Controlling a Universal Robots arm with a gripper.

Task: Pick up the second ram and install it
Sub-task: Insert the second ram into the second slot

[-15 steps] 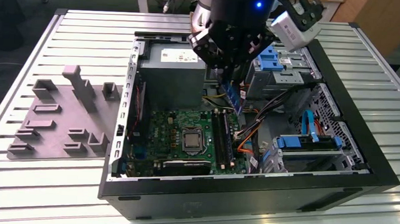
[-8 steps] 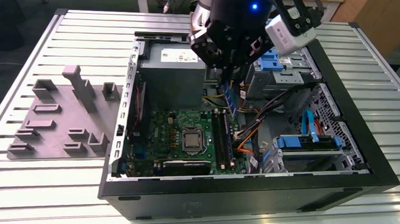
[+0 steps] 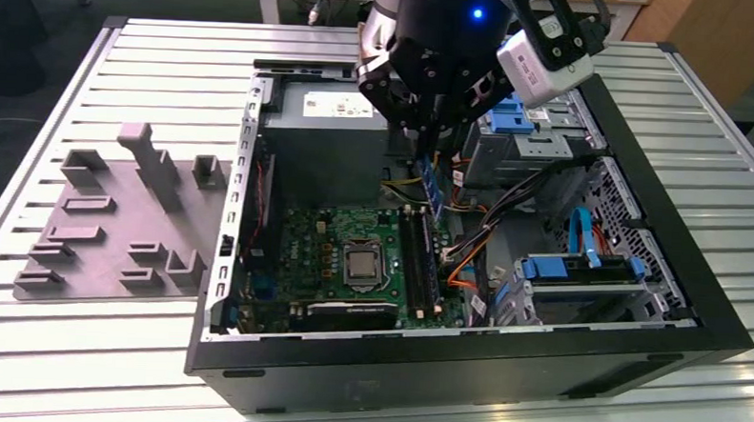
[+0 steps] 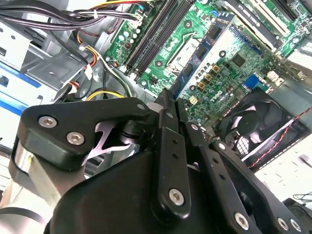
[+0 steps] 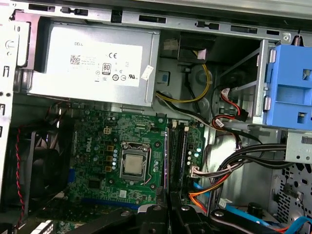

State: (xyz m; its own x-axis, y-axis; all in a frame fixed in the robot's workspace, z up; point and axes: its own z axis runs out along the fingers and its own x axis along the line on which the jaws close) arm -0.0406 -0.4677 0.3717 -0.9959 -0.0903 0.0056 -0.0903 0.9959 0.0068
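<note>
Exterior view, left to right: grey fixture block (image 3: 122, 219) lies on the slatted table (image 3: 40, 349) at frame left, beside the open PC case (image 3: 472, 368). Motherboard (image 3: 337, 257) sits on the case floor, centre frame, with the CPU socket (image 3: 363, 266) and black slot rails (image 3: 416, 260) just to its right. Grey power supply (image 3: 323, 132) sits above the board in the frame. Gripper (image 3: 428, 127) hangs at upper centre, fingers clenched on the top end of the ram (image 3: 433, 187); the strip hangs edge-on over the upper end of the rails. Whether its lower end touches a rail cannot be told. Blue drive brackets (image 3: 579, 269) sit at right.

First wrist view: fan (image 5: 34, 161) at left, power supply (image 5: 92, 63) upper left, socket (image 5: 133, 165) centre, the ram (image 5: 166, 161) as a thin edge running up from the fingers (image 5: 156, 217) at bottom centre, beside the rails (image 5: 179, 158).

Second wrist view: gripper linkage (image 4: 165, 161) in the foreground, motherboard (image 4: 229, 63) beyond.
</note>
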